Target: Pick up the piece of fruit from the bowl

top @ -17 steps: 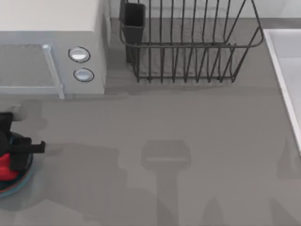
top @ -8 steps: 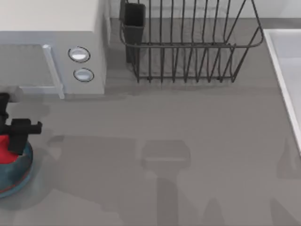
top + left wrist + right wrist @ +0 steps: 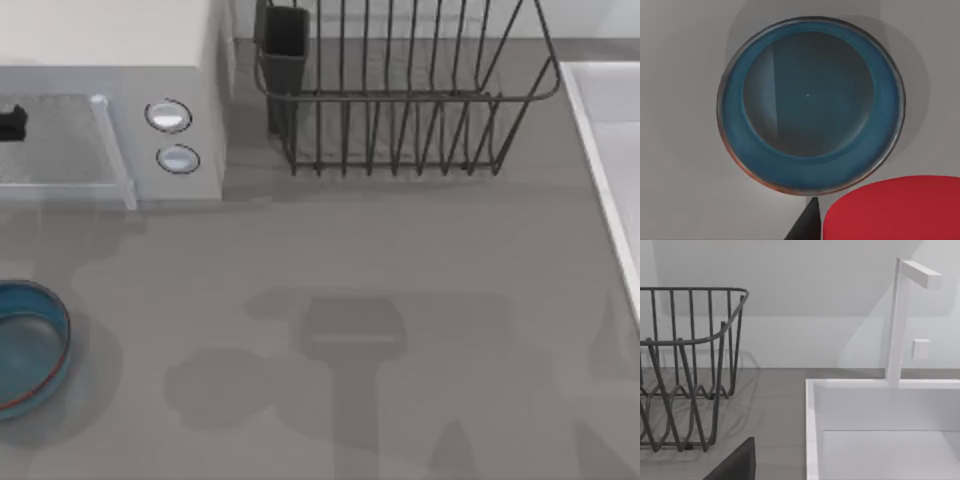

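Fruit (image 3: 892, 207) red, large at lower right of my left wrist view, clear above empty bowl (image 3: 740, 150). Left jaws gripping it, I judge. Hold squeeze steady, avoid jerks. Right jaws: cannot tell.

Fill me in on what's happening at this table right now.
The left arm's gripper is raised at the far left of the table, carrying the small bright red rounded fruit, which hangs above and to one side of the shallow round blue bowl. The bowl sits empty on the grey table. The right arm is parked near the white sink and the dark wire dish rack.
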Available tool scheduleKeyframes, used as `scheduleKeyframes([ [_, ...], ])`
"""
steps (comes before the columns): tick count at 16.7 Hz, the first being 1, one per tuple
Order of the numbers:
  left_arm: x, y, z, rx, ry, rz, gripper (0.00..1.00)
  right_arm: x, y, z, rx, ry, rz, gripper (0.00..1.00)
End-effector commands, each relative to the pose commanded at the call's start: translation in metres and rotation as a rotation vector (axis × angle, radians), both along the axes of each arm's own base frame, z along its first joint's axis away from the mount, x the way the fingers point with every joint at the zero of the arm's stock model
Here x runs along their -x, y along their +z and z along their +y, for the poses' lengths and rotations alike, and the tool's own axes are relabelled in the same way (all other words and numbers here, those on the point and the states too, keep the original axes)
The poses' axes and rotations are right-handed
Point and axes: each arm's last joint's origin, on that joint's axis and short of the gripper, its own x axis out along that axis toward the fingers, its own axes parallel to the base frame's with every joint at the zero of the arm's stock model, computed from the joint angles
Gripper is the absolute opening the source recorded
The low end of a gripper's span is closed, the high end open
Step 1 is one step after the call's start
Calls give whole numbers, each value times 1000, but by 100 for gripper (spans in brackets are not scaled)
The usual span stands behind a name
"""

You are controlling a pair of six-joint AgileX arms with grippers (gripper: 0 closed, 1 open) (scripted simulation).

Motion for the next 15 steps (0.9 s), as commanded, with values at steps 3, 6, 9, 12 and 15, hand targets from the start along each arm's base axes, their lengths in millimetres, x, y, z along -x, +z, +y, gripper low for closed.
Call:
scheduleKeyframes([
  [3,17,43,0,-1,0,-22,0,0,0,0,0,0,0,100],
  [6,27,60,0,-1,1,-36,0,0,0,0,0,0,0,100],
  [9,28,60,0,-1,1,-36,0,0,0,0,0,0,0,100],
  [12,25,57,-3,-2,3,-29,0,0,0,0,0,0,0,100],
  [15,18,40,-30,-3,3,-10,0,0,0,0,0,0,0,100],
])
